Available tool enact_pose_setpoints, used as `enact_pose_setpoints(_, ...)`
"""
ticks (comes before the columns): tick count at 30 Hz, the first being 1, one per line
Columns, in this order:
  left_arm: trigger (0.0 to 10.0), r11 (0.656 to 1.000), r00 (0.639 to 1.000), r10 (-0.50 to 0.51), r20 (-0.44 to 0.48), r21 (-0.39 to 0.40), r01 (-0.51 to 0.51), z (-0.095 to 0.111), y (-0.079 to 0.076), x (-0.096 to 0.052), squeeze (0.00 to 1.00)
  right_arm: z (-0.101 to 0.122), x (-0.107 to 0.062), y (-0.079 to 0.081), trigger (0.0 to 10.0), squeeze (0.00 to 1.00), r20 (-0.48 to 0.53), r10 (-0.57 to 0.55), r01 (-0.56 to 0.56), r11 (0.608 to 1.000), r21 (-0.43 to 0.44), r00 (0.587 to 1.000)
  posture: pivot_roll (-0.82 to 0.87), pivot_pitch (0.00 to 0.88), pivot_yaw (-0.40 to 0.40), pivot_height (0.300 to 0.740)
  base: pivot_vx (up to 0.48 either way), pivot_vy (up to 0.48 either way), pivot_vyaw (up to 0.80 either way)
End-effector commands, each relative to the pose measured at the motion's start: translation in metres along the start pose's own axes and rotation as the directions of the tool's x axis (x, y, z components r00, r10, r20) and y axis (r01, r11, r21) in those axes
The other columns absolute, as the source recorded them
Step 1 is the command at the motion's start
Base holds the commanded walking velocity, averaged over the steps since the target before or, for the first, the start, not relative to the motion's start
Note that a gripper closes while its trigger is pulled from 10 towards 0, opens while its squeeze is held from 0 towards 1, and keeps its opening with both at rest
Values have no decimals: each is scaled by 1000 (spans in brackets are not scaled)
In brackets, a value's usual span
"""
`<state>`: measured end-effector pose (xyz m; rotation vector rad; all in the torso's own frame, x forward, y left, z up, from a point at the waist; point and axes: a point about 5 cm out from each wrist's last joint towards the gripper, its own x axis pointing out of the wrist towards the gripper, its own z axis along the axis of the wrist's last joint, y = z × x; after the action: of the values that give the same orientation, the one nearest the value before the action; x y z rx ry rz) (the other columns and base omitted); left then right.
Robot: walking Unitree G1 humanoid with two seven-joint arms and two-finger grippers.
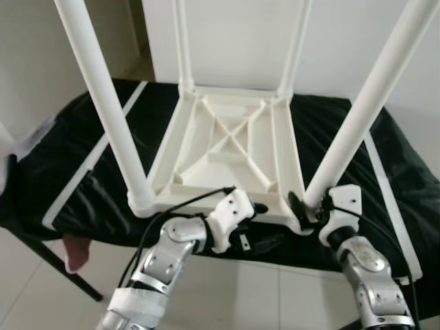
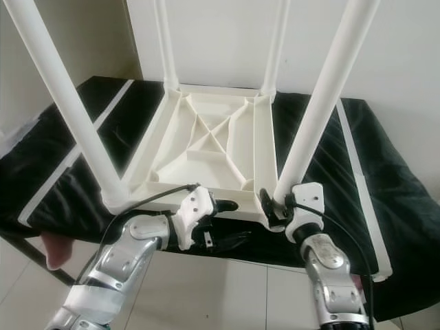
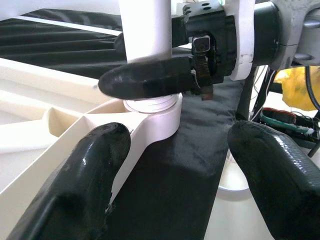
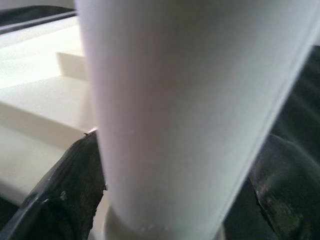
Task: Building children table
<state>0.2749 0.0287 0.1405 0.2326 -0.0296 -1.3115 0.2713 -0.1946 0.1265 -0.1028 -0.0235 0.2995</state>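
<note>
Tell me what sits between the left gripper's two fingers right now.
Nothing is held there. In the left wrist view, the left gripper is open, and between its fingers lie the black cloth and the tabletop's white corner socket; beyond, the right gripper grips the leg.

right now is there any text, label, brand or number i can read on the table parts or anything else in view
None can be read.
The upside-down white table and its near right leg show no lettering.
The black cover under it has only plain white stripes.
The right gripper, shut around the base of that leg, and the open left gripper show no legible marking.
The circuit board behind the right gripper is too small to read.
</note>
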Motion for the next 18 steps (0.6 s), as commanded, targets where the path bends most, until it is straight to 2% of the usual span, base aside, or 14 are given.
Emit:
enact_pose_setpoints(1, 10000, 999, 999, 36, -18, 12, -35, -2, 4, 3, 0, 2, 2, 0, 10000, 0, 13, 96, -96, 995, 15, 995, -38, 22, 8, 740, 0, 0, 0)
enact_pose_setpoints(3, 10000, 999, 999, 31, -26, 21, -30, -2, 4, 4, 0, 3, 2, -1, 10000, 0, 15, 162, -163, 987, 14, 987, -38, 22, 8, 740, 0, 0, 0)
enact_pose_setpoints(8, 10000, 1000, 999, 20, -34, 24, -19, -3, 3, 5, 0, 1, 6, -4, 10000, 0, -4, 205, -205, 979, -21, 979, -33, 4, 8, 740, 0, 0, 0)
enact_pose_setpoints(9, 10000, 1000, 999, 17, -34, 27, -16, -3, 3, 5, 0, 2, 9, -4, 7922, 0, -2, 220, -220, 975, -27, 976, -32, 0, 10, 740, 0, 0, 0)
enact_pose_setpoints(11, 10000, 1000, 999, 15, -33, 28, -14, -3, 3, 5, 0, 3, 10, -4, 7922, 0, 1, 232, -232, 972, -28, 973, -32, 0, 10, 740, 0, 0, 0)
enact_pose_setpoints(12, 10000, 999, 999, 13, -32, 31, -12, -2, 3, 6, 0, 4, 10, -4, 4314, 0, 5, 244, -243, 969, -49, 970, -34, 0, 13, 740, 0, 0, 0)
enact_pose_setpoints(13, 10000, 999, 999, 11, -32, 33, -10, -1, 3, 6, 0, 5, 11, -5, 4314, 0, 8, 257, -256, 965, -63, 966, -34, 0, 13, 740, 0, 0, 0)
enact_pose_setpoints(14, 10000, 999, 999, 10, -36, 41, -9, -2, 4, 7, 0, 2, 11, -6, 0, 0, -9, 261, -260, 962, -80, 965, -34, 0, 14, 740, 0, 0, 0)
enact_pose_setpoints(18, 10000, 999, 999, 13, -38, 50, -11, -2, 7, 9, 0, -2, 10, -7, 0, 0, -14, 277, -278, 958, -75, 961, -36, 0, 13, 740, 0, 0, 0)
